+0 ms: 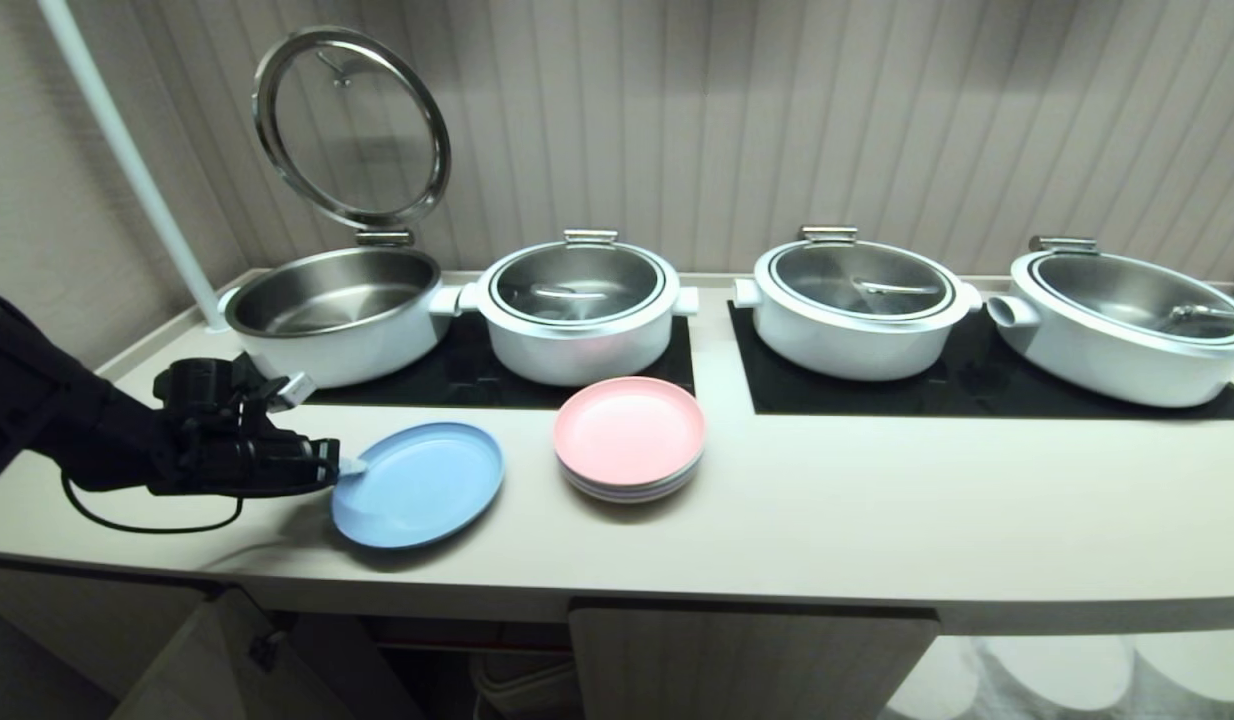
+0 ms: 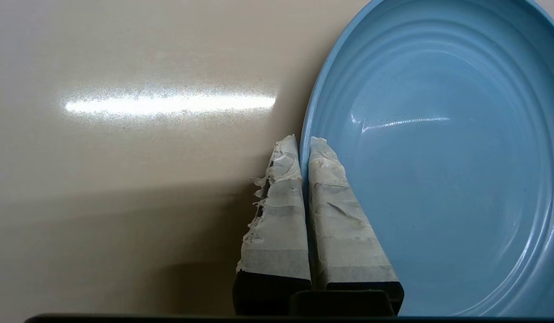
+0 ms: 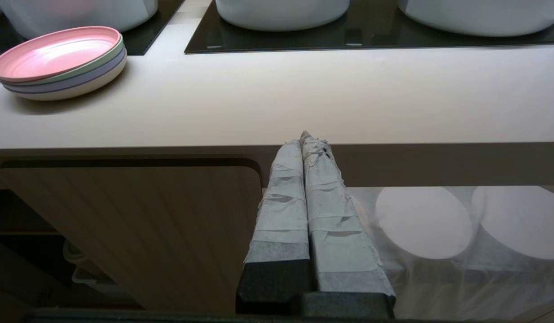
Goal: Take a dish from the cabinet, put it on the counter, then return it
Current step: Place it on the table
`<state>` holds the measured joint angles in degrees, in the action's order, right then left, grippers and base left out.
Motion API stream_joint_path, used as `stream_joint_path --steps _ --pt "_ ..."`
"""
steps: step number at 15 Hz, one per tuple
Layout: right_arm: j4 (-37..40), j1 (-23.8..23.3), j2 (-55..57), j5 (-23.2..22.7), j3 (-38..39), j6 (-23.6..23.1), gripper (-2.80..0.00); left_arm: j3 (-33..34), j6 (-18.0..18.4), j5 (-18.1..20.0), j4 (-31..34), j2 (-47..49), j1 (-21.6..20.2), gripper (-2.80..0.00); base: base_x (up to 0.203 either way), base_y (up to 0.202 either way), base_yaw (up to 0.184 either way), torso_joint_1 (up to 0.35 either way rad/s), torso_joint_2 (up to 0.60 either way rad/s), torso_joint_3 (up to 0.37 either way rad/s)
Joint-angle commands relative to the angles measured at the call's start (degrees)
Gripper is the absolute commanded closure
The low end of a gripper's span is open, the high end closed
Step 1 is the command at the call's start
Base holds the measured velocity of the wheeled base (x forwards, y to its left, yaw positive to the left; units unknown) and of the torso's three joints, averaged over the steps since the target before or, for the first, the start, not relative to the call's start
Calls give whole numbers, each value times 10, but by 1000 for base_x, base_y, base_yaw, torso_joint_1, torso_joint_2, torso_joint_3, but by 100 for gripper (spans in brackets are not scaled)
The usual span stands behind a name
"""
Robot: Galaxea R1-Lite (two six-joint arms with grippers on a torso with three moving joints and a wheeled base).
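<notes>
Before us the long cream desk (image 1: pixel 777 530) runs the whole width of the head view, with two black inset mats (image 1: pixel 977 385) set into its back half. On those mats stand four white pots: the leftmost pot (image 1: pixel 337 315) has its round glass lid (image 1: pixel 352 125) tipped up against the fluted wall, and the other three pots (image 1: pixel 582 310) are covered with their lids. Under the desk's front edge we see the cabinet (image 1: pixel 747 665), one pale fluted door closed in the middle and another door (image 1: pixel 207 660) swung open at the left, showing a dark interior. Our left arm reaches in from the left side, low over the desk, and its left end effector (image 1: pixel 345 466) sits at the near-left rim of the blue dish (image 1: pixel 422 485). In the left wrist view the two tape-wrapped fingers (image 2: pixel 281 215) are pressed together on that rim, one finger outside it and one over the dish's inner surface, so we are pinching the dish at its edge. The dish lies on the desk near the front edge, to the left of the pink-topped stack of plates (image 1: pixel 629 437) and apart from it. Our right end effector (image 3: pixel 306 148) shows only in the right wrist view, its taped fingers pressed together on nothing, hanging in front of the cabinet below the desk's front edge.
</notes>
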<state>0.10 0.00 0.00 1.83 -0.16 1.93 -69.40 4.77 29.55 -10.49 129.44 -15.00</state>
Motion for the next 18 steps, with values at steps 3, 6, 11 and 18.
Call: stream_joint_path --steps 3,6,11,18 --pt "0 1 0 0 0 0 0 1 2 2 -1 -1 0 0 0 0 0 0 0 0" --pt "0 0 0 0 0 0 0 1 2 2 0 -1 0 0 0 0 0 0 0 0" --pt "0 1 0 0 0 0 0 1 1 -13 0 -1 4 0 0 0 0 0 0 0" --pt "0 0 0 0 0 0 0 2 1 -38 -1 -2 14 0 0 0 0 0 0 0"
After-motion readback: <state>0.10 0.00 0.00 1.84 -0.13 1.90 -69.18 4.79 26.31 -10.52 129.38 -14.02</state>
